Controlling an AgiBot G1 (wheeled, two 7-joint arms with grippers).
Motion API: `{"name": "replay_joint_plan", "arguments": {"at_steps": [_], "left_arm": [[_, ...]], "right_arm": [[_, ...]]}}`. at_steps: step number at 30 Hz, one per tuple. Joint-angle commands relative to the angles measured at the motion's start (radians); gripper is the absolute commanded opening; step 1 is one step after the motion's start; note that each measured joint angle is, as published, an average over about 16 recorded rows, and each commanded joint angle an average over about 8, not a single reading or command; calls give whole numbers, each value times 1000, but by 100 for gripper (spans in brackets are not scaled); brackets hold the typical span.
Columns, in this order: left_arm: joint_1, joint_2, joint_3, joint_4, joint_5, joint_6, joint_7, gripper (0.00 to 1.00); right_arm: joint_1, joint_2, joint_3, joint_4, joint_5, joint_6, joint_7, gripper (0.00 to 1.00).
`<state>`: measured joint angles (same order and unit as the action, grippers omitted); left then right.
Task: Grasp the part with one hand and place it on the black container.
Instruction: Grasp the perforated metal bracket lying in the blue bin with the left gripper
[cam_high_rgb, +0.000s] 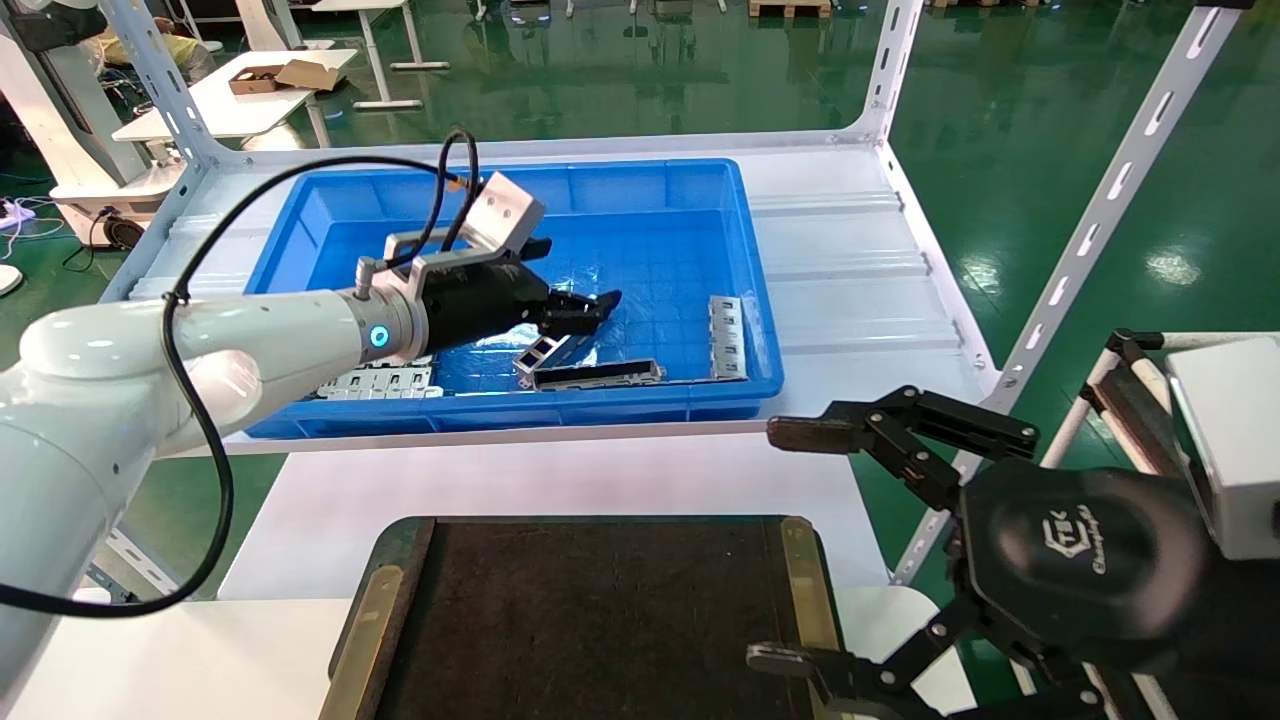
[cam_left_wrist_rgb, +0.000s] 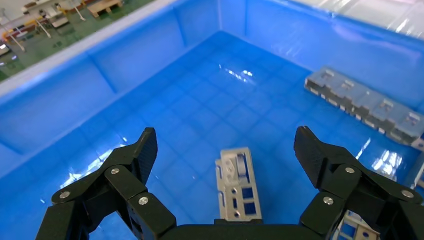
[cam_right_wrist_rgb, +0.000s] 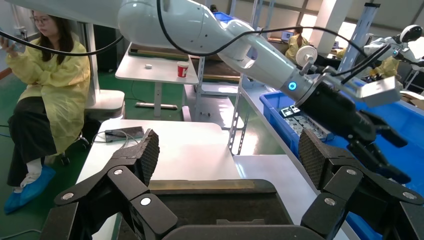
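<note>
The part (cam_left_wrist_rgb: 237, 185), a small silver-grey strip with rectangular windows, lies flat on the floor of the blue bin (cam_high_rgb: 640, 190). It also shows in the head view (cam_high_rgb: 540, 354). My left gripper (cam_left_wrist_rgb: 226, 145) is open and hovers just above it, one finger on each side, not touching. In the head view the left gripper (cam_high_rgb: 588, 312) is inside the bin near its front wall. The black container (cam_high_rgb: 600, 610) lies on the white table in front of the bin, with nothing on it. My right gripper (cam_high_rgb: 790, 545) is open and empty beside the container's right rim.
A darker long frame piece (cam_high_rgb: 597, 375) lies just in front of the part. Grey multi-slot plates lie at the bin's front left (cam_high_rgb: 380, 380) and right (cam_high_rgb: 727, 335). Shelf uprights (cam_high_rgb: 1100, 210) stand at the right. A person in yellow (cam_right_wrist_rgb: 60, 85) sits beyond the table.
</note>
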<state>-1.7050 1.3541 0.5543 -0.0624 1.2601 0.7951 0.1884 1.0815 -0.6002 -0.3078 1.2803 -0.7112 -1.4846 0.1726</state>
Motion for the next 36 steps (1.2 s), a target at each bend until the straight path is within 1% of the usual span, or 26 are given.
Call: {"name": "replay_joint_plan", "arguments": {"at_steps": [1, 6, 7, 8, 9, 10, 14, 15, 16, 17, 18, 36], "left_arm": [[11, 1, 5, -8, 4, -13, -5, 100], [26, -1, 19, -14, 13, -24, -20, 100], [28, -1, 21, -14, 13, -27, -24, 100], [30, -1, 22, -15, 13, -30, -28, 100], [32, -1, 24, -15, 13, -33, -32, 99], [34, -1, 25, -15, 14, -36, -36, 91], [41, -1, 30, -17, 12, -45, -53, 41], [42, -1, 32, -18, 11, -45, -57, 29], [44, -1, 33, -19, 11, -46, -60, 16], [46, -1, 34, -20, 11, -46, -63, 5], [47, -2, 35, -21, 10, -46, -67, 0], [63, -5, 54, -26, 1, -42, -94, 0]], "right_arm": [[0, 0, 0, 0, 0, 0, 0, 100], [0, 0, 0, 0, 0, 0, 0, 100], [0, 0, 0, 0, 0, 0, 0, 98], [0, 0, 0, 0, 0, 0, 0, 90], [0, 0, 0, 0, 0, 0, 0, 78], [0, 0, 0, 0, 0, 0, 0, 65], [0, 0, -1, 0, 0, 0, 0, 15], [0, 0, -1, 0, 0, 0, 0, 5], [0, 0, -1, 0, 0, 0, 0, 0], [0, 0, -1, 0, 1, 0, 0, 0], [0, 0, -1, 0, 1, 0, 0, 0], [0, 1, -2, 0, 1, 1, -1, 0]]}}
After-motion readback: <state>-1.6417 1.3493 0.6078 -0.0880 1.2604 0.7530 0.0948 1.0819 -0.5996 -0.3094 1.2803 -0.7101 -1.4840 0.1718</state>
